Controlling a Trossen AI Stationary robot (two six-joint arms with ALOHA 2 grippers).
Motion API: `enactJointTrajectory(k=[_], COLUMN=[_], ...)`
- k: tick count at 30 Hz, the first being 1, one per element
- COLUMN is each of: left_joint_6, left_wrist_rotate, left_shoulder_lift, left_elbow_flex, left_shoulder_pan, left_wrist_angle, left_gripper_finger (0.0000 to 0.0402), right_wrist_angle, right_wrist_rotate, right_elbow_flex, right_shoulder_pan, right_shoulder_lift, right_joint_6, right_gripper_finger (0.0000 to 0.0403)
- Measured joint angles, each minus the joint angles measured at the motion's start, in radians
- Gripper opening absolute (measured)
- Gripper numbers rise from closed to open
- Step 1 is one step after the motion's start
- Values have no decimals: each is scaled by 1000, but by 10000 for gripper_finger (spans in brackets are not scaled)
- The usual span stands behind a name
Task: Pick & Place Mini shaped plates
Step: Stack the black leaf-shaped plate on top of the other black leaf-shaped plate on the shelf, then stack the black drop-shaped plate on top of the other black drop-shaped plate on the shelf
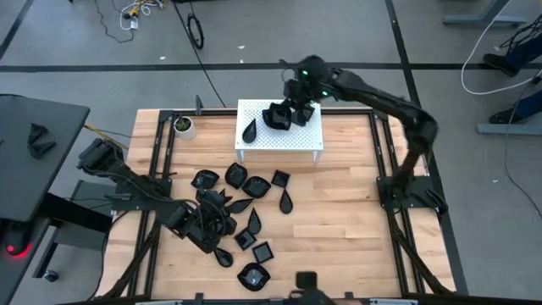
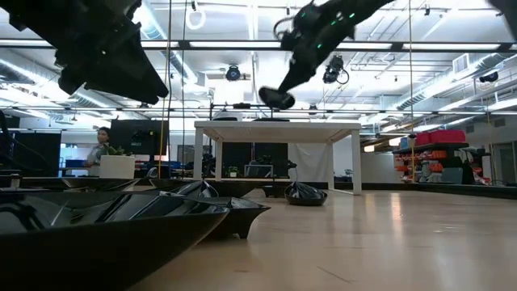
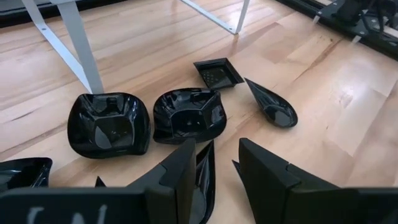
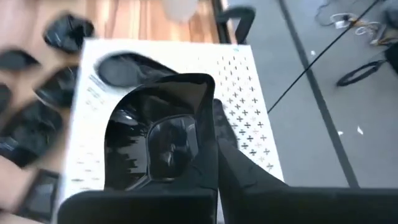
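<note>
Several glossy black mini plates (image 1: 246, 199) lie loose on the wooden table in front of the white stand (image 1: 309, 140). One teardrop plate (image 1: 250, 130) rests on the stand's top. My right gripper (image 1: 286, 108) is over the stand, shut on a rounded square plate (image 4: 158, 140). My left gripper (image 1: 210, 222) is part open and well above the near-left part of the cluster. In the left wrist view a pointed plate (image 3: 204, 177) shows between the fingers of my left gripper (image 3: 217, 146), well below them. My right gripper pinches the rounded square plate by its rim (image 4: 208, 118), with one finger (image 4: 239, 165) showing beside that rim and the other hidden behind the plate. It comes from above, slanting from the far right. The plate (image 2: 277, 99) hangs tilted and clear above the stand top (image 2: 275, 124). My left gripper: its fingers are clear of the pointed plate.
A small white cup with a green plant (image 1: 184, 127) stands left of the stand near the far edge. Black frame rails (image 1: 385, 169) run along both table sides. Bare wood (image 1: 339, 229) lies to the right of the plates. A person (image 2: 101, 145) shows in the room beyond.
</note>
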Motion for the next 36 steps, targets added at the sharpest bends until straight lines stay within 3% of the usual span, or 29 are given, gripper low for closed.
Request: enactJointTrajectory(k=[6,12,18,21,24,27,32,36], left_joint_6=[0,0,0,0,0,19,-13,-164], left_wrist_rotate=[18,18,18,18,20,53,204,327], left_shoulder_lift=[0,0,0,0,0,0,0,0], left_elbow_flex=[0,0,0,0,0,0,0,0], left_shoulder_pan=[11,8,7,6,6,6,1,-34], left_wrist_angle=[0,-1,-1,-1,-1,-1,-52,-187], left_gripper_finger=[128,128,128,128,128,128,128,128], right_wrist_angle=[-41,-29,-15,-25,-23,21,157,309], right_wrist_rotate=[22,32,73,34,-56,-49,157,302], right_elbow_flex=[113,110,109,109,82,1,-224,-425], right_shoulder_pan=[-10,-11,4,38,120,252,517,704], right_shoulder_lift=[101,101,89,59,24,-25,-117,-174], right_joint_6=[-77,-122,-39,46,67,74,117,241], right_gripper_finger=[7,60,124,136,134,120,86,62])
